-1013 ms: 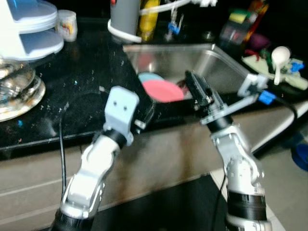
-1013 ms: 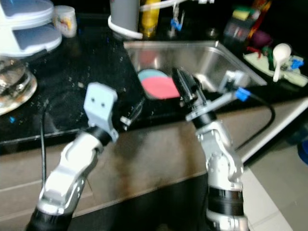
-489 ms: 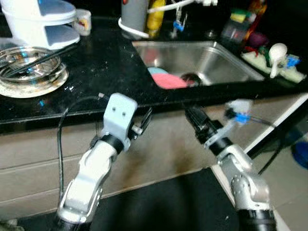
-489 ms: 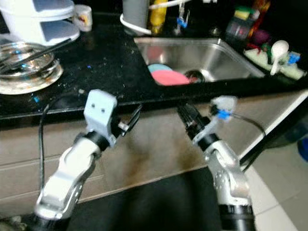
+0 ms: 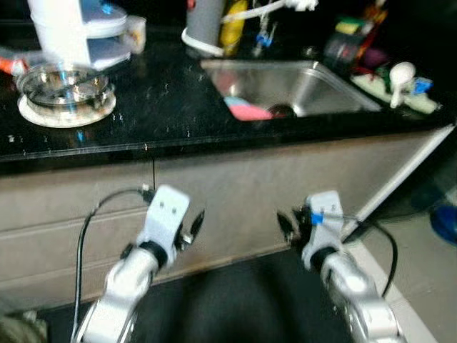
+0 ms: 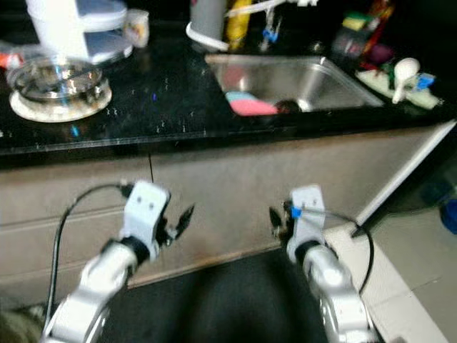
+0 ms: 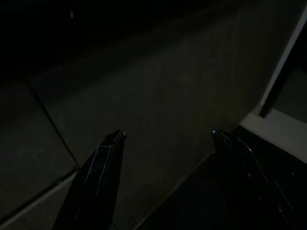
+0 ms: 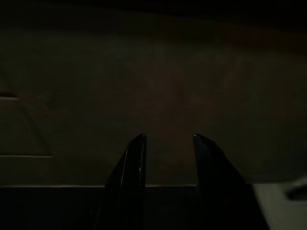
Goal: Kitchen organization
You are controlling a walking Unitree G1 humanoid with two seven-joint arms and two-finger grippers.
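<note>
I see both arms low before the cabinet front [image 5: 235, 193], lower frame. Left gripper [image 7: 165, 136] gapes wide, empty; right gripper [image 8: 168, 139] narrowly parted, empty.

Home kitchen. Black speckled countertop [image 5: 143, 107] runs across the 12 o'clock half, with a stainless steel sink [image 5: 314, 89] set in at 1 o'clock holding a pink plate [image 5: 251, 112]. Glass bowl [image 5: 66, 84] on a plate at 10 o'clock, white appliance [image 5: 78, 28] behind it. Grey cabinet fronts [image 5: 235, 193] below the counter; tiled floor [image 5: 407, 257] at 4 o'clock.
</note>
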